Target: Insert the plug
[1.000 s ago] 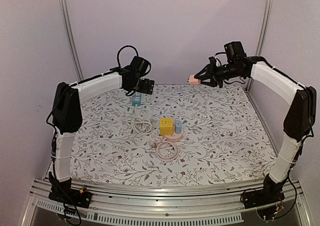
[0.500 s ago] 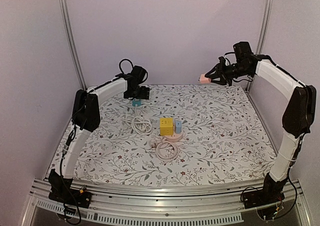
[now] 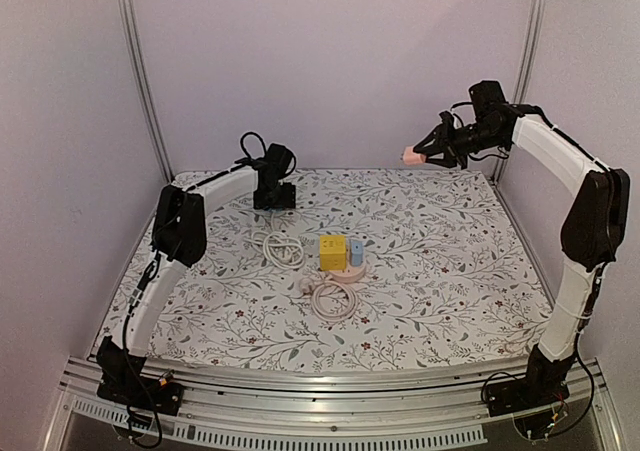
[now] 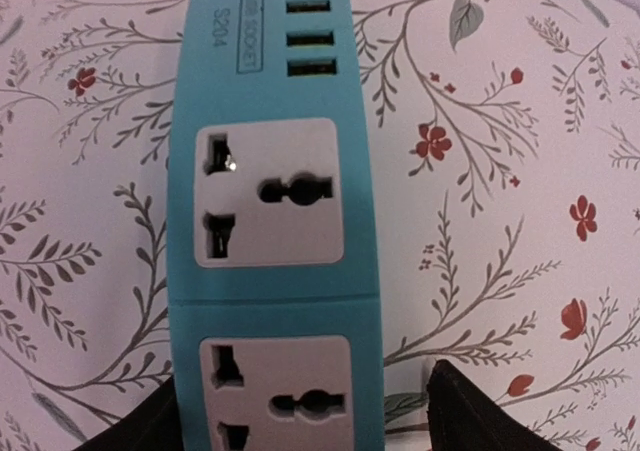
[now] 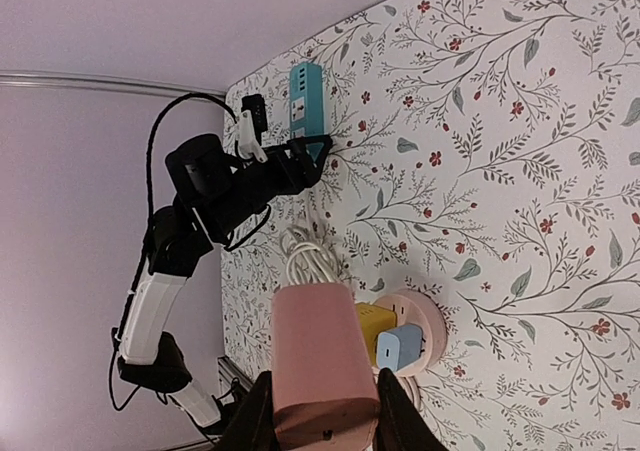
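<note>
Here, the left gripper (image 3: 272,193) was seen low at the far left of the flowered cloth (image 3: 450,261). Its jaws were spread on either side of one end of the teal power strip (image 4: 272,221), which lay flat on the cloth. One finger was seen against the strip's edge, while a gap showed at the other finger. The pink plug (image 5: 322,361) was held pinched between the fingers of the right gripper (image 3: 425,155), which was raised above the far right corner of the table, well apart from the strip. Near the middle of the cloth, a yellow cube socket (image 3: 333,250) and a small blue adapter (image 3: 357,255) were seen touching a round pink base (image 5: 428,316). One white cord (image 3: 283,246) was coiled beside them.
</note>
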You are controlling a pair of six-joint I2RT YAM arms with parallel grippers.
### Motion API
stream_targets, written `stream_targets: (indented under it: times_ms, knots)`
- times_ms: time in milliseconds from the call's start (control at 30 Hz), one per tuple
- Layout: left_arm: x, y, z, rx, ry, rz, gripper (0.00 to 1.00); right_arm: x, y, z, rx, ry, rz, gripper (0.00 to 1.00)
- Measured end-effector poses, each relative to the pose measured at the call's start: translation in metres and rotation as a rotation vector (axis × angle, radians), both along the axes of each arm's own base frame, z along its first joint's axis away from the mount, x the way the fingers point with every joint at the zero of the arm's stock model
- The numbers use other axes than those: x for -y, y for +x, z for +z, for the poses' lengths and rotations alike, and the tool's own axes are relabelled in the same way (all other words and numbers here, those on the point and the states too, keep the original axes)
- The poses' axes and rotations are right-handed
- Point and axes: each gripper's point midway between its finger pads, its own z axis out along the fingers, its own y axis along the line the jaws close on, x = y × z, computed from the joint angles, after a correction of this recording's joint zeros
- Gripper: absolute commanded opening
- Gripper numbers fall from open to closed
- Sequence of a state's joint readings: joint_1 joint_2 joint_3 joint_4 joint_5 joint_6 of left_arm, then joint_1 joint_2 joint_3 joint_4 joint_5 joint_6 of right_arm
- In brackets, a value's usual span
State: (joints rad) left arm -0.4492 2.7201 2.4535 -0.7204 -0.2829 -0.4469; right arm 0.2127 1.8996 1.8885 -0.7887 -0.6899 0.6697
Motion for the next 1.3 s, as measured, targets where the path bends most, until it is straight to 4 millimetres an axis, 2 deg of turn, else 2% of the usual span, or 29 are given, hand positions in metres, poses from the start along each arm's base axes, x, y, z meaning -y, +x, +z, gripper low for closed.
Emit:
stream_targets:
  times_ms: [233, 367, 467, 600, 767, 833, 933, 1033, 1200, 1300]
  knots:
    - [-0.003, 0.001, -0.004, -0.005, 0.009, -0.006, 0.37, 0.002, -0.001, -0.002, -0.015, -0.002, -0.005, 0.0]
    - [-0.003, -0.001, -0.003, -0.008, 0.008, -0.018, 0.32, 0.002, -0.001, -0.002, -0.017, -0.003, -0.006, 0.0]
    - [-0.007, -0.016, 0.0, -0.035, 0.026, -0.044, 0.31, 0.003, -0.001, -0.003, -0.018, -0.006, -0.008, 0.0]
    - [-0.018, -0.056, 0.014, -0.092, 0.045, -0.092, 0.3, 0.005, -0.001, -0.003, -0.017, -0.016, -0.018, 0.0]
    - [-0.035, -0.11, 0.052, -0.113, 0.024, -0.139, 0.29, 0.008, -0.004, 0.003, 0.003, -0.038, -0.038, 0.0]
    - [-0.04, -0.131, 0.068, -0.104, 0.0, -0.151, 0.29, 0.006, -0.009, 0.005, 0.009, -0.05, -0.042, 0.0]
    - [-0.046, -0.163, 0.081, -0.09, -0.027, -0.155, 0.3, -0.001, -0.021, 0.006, 0.012, -0.068, -0.044, 0.0]
    - [-0.044, -0.203, 0.077, -0.107, -0.05, -0.164, 0.3, -0.02, -0.036, 0.005, 0.009, -0.077, -0.023, 0.0]
    - [-0.029, -0.276, 0.05, -0.188, -0.059, -0.201, 0.32, -0.061, -0.062, -0.005, -0.018, -0.09, 0.031, 0.0]
    - [-0.019, -0.311, 0.039, -0.223, -0.067, -0.215, 0.34, -0.081, -0.077, -0.009, -0.034, -0.099, 0.054, 0.0]
